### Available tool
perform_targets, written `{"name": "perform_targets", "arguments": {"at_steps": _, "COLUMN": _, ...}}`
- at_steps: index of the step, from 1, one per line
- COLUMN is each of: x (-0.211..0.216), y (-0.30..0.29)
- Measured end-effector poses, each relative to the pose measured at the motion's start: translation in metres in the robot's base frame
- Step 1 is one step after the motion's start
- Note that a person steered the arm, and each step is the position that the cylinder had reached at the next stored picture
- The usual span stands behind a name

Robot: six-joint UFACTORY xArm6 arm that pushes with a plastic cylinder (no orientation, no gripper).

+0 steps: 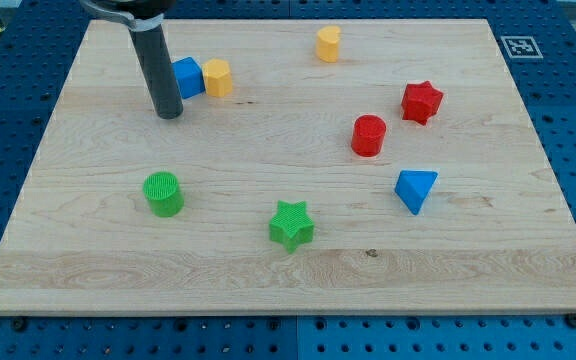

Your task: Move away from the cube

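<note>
Eight blocks on the wooden table (268, 260), and my tip (169, 113) sits near the top-left corner, just beside the blue cube (187, 77), on its bottom-left side; can't tell if the rod shaft actually touches it. No pincer on this rig, just a bare rod, so nothing is held or clamped. Yellow hexagonal block (218, 77) touches the cube's right side. Main risk: any move toward the table's top or right edge drags the rod into the cube and shoves both it and the yellow one, which defeats the retreat. Second risk: heading straight toward the bottom edge runs at the green cylinder (164, 193). Open room is good toward the left edge and the bottom-left, and the table's centre is bare too, between the green star (291, 224) and the red cylinder (368, 135). Left edge is fairly near, so a leftward retreat should stay short. Yellow heart-like block (328, 44), red star (421, 101) and blue pyramid (415, 189) are well apart from me, no concern.
</note>
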State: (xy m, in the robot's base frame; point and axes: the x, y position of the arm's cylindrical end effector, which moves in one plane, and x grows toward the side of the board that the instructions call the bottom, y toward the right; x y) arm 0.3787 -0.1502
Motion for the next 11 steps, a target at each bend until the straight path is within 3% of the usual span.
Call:
{"name": "perform_targets", "arguments": {"at_steps": 2, "x": -0.075, "y": 0.001}}
{"name": "perform_targets", "arguments": {"at_steps": 5, "x": -0.071, "y": 0.068}}
{"name": "perform_targets", "arguments": {"at_steps": 6, "x": -0.096, "y": 0.068}}
{"name": "perform_targets", "arguments": {"at_steps": 9, "x": -0.123, "y": -0.019}}
{"name": "perform_targets", "arguments": {"at_steps": 11, "x": -0.061, "y": -0.011}}
